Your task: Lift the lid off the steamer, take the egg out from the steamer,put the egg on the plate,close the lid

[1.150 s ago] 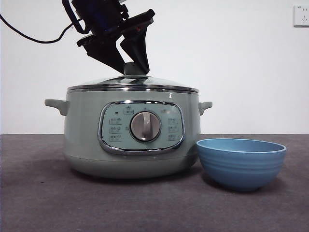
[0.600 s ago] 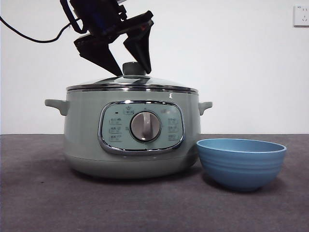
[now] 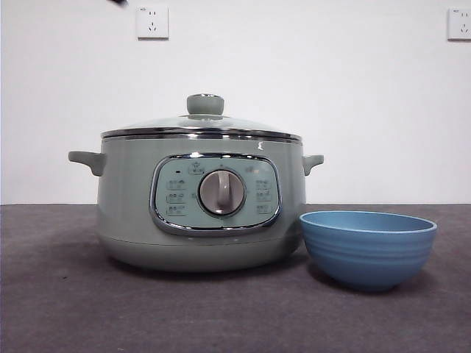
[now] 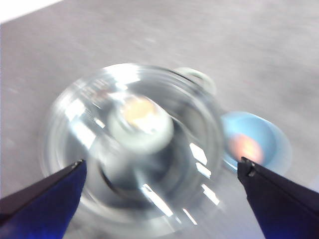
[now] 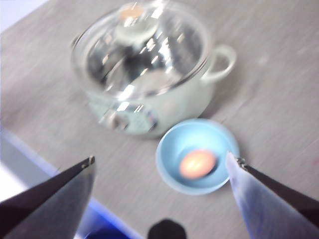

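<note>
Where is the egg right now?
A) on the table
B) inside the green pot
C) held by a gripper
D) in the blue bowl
D: the right wrist view shows the egg lying in the blue bowl beside the steamer, whose lid is on.

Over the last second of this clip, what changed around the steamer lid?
The left gripper let go of the lid's knob, opened and rose out of the front view; it now hovers high above the lid. Lid, steamer, and the blue bowl holding the egg stayed put.
</note>
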Action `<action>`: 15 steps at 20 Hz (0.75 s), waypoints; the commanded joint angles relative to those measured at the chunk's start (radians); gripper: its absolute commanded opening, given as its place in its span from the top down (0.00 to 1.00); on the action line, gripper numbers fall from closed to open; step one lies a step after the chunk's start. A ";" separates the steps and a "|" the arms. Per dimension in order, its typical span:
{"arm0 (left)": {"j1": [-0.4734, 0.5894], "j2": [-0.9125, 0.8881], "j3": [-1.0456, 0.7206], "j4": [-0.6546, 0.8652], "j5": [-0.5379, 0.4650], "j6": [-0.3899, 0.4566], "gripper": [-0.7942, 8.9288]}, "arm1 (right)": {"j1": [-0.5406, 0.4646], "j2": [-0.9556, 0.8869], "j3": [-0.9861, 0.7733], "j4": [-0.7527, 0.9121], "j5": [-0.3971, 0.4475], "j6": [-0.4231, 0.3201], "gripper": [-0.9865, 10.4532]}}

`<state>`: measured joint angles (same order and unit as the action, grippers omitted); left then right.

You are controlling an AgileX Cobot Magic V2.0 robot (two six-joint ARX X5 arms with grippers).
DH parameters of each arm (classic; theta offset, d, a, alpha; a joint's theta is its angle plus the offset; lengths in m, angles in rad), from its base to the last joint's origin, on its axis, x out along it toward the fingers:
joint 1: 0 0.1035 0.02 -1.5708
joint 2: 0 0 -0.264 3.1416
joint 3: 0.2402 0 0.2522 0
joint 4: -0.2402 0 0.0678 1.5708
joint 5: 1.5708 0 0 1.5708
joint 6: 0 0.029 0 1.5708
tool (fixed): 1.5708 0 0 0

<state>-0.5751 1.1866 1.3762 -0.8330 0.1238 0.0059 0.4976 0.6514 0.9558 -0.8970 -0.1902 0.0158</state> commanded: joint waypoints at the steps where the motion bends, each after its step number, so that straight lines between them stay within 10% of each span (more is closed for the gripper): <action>1: -0.002 -0.090 0.007 -0.092 0.071 -0.034 0.38 | 0.001 0.002 0.002 -0.044 -0.053 0.010 0.53; 7: -0.002 -0.226 0.006 -0.272 0.140 -0.080 0.60 | 0.002 0.003 0.002 -0.172 -0.083 0.010 0.54; 11: -0.002 -0.235 0.006 -0.357 0.148 -0.083 0.94 | 0.002 0.003 0.002 -0.212 -0.183 0.010 0.83; 15: -0.002 -0.235 0.006 -0.369 0.148 -0.080 0.93 | 0.002 0.003 0.002 -0.212 -0.238 0.010 0.92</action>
<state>-0.5751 0.9535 1.3766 -1.2034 0.2699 -0.0719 0.4980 0.6533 0.9558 -1.1126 -0.4213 0.0193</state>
